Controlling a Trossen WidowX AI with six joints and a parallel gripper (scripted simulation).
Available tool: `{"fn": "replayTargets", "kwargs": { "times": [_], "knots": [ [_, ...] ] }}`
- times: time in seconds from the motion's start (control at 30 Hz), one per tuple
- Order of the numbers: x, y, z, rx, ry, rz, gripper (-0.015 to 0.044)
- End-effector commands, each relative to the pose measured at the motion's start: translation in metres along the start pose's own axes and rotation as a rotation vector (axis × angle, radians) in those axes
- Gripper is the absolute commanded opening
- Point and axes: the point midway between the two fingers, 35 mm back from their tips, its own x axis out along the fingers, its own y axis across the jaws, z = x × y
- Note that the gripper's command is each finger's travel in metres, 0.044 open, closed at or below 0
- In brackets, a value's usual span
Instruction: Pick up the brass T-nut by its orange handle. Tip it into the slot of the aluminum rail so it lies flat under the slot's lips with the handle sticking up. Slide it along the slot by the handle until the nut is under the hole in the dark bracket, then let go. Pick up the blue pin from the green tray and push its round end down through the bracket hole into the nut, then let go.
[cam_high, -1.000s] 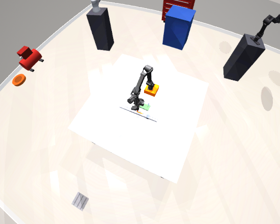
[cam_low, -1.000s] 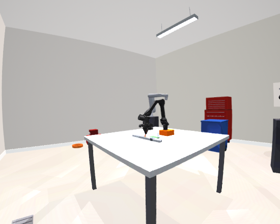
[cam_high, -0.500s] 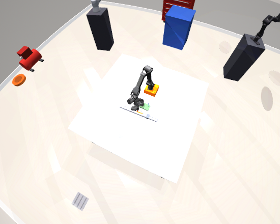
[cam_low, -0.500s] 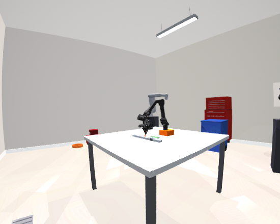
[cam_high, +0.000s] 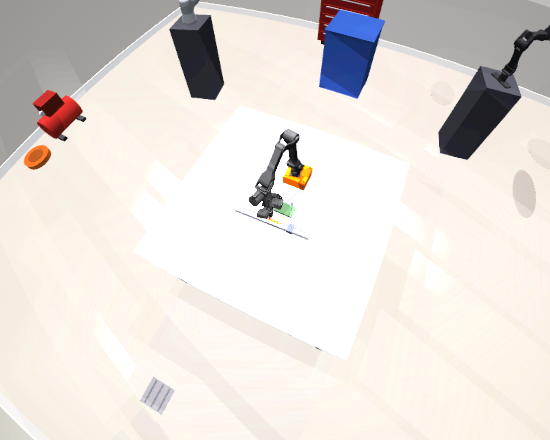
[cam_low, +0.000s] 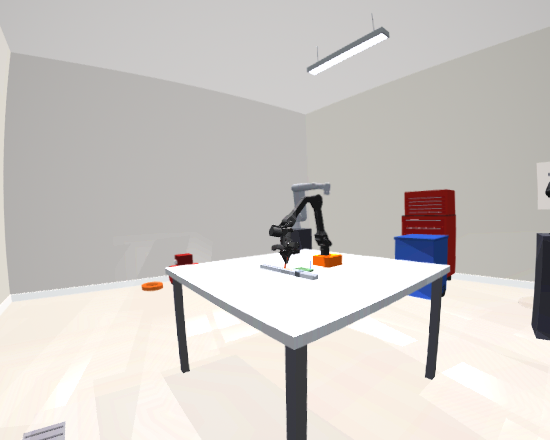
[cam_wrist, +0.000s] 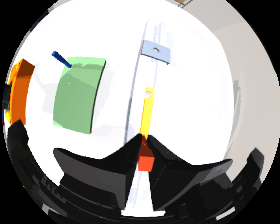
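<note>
The tool grips the orange handle; the yellow nut extends toward twelve o'clock in the wrist view, over the rail, short of the bracket.

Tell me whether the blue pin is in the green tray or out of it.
In: the blue pin slants up from the far end of the green tray, its lower end meeting it.
</note>
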Motion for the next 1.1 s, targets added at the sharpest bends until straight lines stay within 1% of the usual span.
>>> {"fn": "replayTargets", "kwargs": {
  "times": [0.0, 1.07],
  "knots": [
    [0.0009, -0.0019, -0.0012, 0.009, 0.003, 0.011, -0.015],
    [0.0016, -0.0058, -0.0014, 0.027, 0.003, 0.074, -0.015]
  ]
}}
